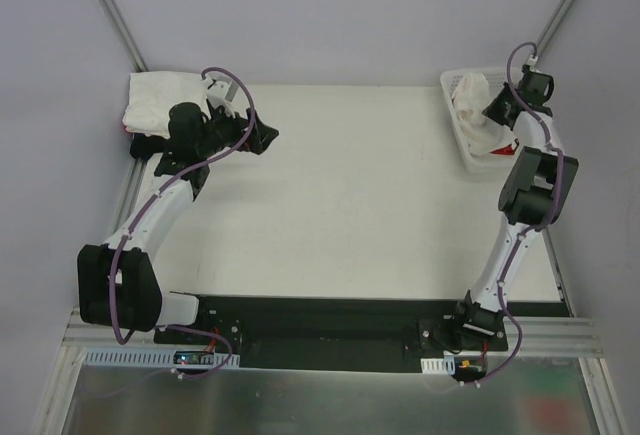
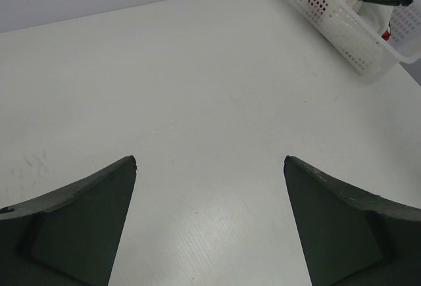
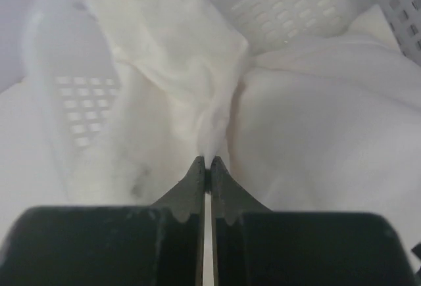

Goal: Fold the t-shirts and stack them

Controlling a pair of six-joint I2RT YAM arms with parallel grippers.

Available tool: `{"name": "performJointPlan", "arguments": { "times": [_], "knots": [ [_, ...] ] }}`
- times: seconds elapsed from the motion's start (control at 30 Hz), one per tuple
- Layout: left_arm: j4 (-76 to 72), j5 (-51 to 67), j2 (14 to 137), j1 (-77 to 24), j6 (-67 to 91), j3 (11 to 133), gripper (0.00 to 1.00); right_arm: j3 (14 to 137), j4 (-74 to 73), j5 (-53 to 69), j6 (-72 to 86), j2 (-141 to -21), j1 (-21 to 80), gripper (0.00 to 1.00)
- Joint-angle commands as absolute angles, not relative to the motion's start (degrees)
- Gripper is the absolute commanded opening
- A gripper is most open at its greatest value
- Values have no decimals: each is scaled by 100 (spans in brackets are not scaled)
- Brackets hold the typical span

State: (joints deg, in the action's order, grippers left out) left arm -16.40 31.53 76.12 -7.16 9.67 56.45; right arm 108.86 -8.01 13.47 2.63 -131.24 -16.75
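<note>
The right hand (image 3: 207, 167) is down inside the white mesh basket (image 2: 342, 26), which stands at the far right corner of the counter (image 1: 380, 205). Its two fingers are pressed together and they pinch a fold of a white t-shirt (image 3: 164, 56). The cloth rises in a ridge from the fingertips and lies crumpled against the basket walls. Some red also shows in the basket beside the white cloth.

The left hand (image 2: 210, 159) hangs over a bare part of the counter on the left side. Its fingers (image 2: 72, 227) are spread wide and they hold nothing.

Behind this hand, in the far left corner, lies a pile of t-shirts (image 1: 160, 102). It is white on top, with a small bit of red at its left edge. The pile and the basket are well apart.
</note>
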Motion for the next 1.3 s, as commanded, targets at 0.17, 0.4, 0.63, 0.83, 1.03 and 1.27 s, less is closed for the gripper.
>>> {"name": "performJointPlan", "arguments": {
  "times": [0.17,0.4,0.63,0.83,1.03,1.27],
  "knots": [
    [-1872,3120,7638,-791,993,5493,93,11996,-2703,730,-219,-11339,-652,1],
    [-1863,3138,7840,-861,1037,5511,93,12445,-3260,536,-501,-10426,-9,1],
    [-1872,3164,8077,-940,1186,5642,92,13641,-4175,527,-484,-9828,114,1],
    [-1907,3111,8305,-984,1336,5800,92,13613,-4183,731,-229,-9291,263,1],
    [-1890,3181,8455,-1002,1327,5889,91,14457,-4333,693,-307,-9360,466,1],
    [-1881,3120,8262,-1011,1266,5801,91,13536,-3263,1950,-89,-8368,685,1]
  ]
}}
